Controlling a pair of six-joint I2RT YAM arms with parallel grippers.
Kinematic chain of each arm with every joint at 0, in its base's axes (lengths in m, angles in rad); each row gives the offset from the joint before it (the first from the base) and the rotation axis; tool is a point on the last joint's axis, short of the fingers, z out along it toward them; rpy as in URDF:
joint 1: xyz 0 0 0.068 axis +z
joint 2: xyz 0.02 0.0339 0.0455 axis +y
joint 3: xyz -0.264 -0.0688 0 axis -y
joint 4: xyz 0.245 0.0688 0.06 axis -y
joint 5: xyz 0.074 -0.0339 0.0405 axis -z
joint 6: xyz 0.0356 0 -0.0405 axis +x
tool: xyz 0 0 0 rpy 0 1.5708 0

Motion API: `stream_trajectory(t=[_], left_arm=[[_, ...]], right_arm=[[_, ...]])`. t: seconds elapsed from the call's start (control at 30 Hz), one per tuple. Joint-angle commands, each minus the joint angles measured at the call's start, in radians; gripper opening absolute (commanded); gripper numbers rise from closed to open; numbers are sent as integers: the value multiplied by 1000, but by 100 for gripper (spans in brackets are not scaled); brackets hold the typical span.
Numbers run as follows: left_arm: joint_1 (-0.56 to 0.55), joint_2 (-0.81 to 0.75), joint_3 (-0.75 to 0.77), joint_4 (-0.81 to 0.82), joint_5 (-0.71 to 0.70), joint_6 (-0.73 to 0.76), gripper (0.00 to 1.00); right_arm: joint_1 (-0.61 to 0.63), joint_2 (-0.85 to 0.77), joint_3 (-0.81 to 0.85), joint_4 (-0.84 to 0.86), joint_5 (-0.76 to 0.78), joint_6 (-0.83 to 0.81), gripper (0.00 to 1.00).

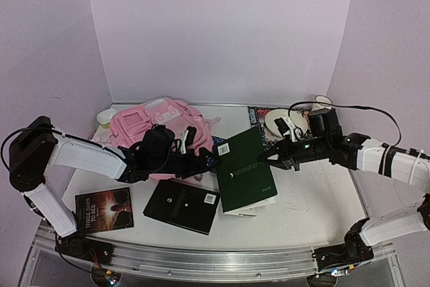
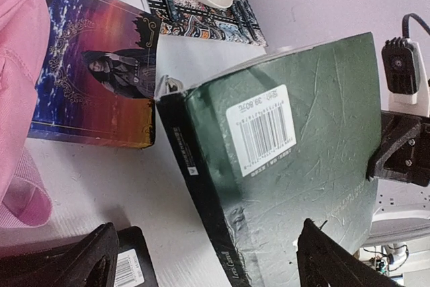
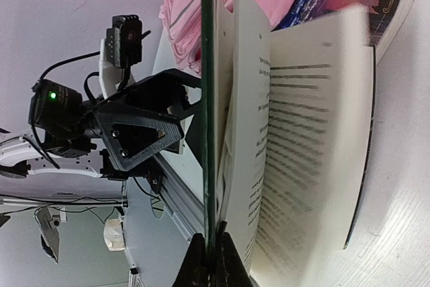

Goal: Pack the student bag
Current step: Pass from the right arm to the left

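- My right pincer [image 3: 209,241] is clamped tight on the back cover of the green book [image 2: 302,152]. The cover runs edge-on straight out from my fingertips, and the pages fan loose to one side of it.
- My left pincer [image 2: 208,233] stands spread wide with nothing in it. The green book's spine corner lies between and just ahead of its two fingers, without either finger touching it as far as I can see.
- The student bag [image 1: 151,122] lies to the side of my left pincer and a little behind its tips. From my right pincer it is on the far side of the green book.
- A blue and orange book [image 2: 94,65] sits ahead of my left pincer, right beside the bag. A black book [image 1: 183,205] lies just under that pincer's near finger.
- I judge the step in hand to be getting the green book off the table and over to the bag, and the task looks early, with several books lying outside it.
- The next move calls for a firmer hold, because a grip on the cover alone lets the pages sag. My left pincer should close on the spine corner.
- I cannot tell whether the bag's mouth is open. That needs checking before I carry the book across.
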Motion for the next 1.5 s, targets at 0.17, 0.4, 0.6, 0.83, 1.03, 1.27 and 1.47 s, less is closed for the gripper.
stream_trajectory(t=[0.17,0.4,0.6,0.83,1.03,1.27,1.47], left_arm=[[31,-8,-47,315,149,-109,94],[45,23,-39,481,244,-190,84],[47,-14,-57,563,269,-211,57],[56,-87,-134,640,236,-224,31],[60,-99,-159,670,216,-242,6],[88,-144,-213,689,114,-271,0],[100,-190,-239,691,-29,-290,0]], right_arm=[[4,-14,33,376,-121,165,0],[18,37,32,452,-137,185,0],[21,99,30,460,-128,171,0],[21,170,21,453,-105,142,0],[21,204,45,446,-89,131,17],[21,171,32,403,17,98,45],[30,86,-48,426,163,108,73]])
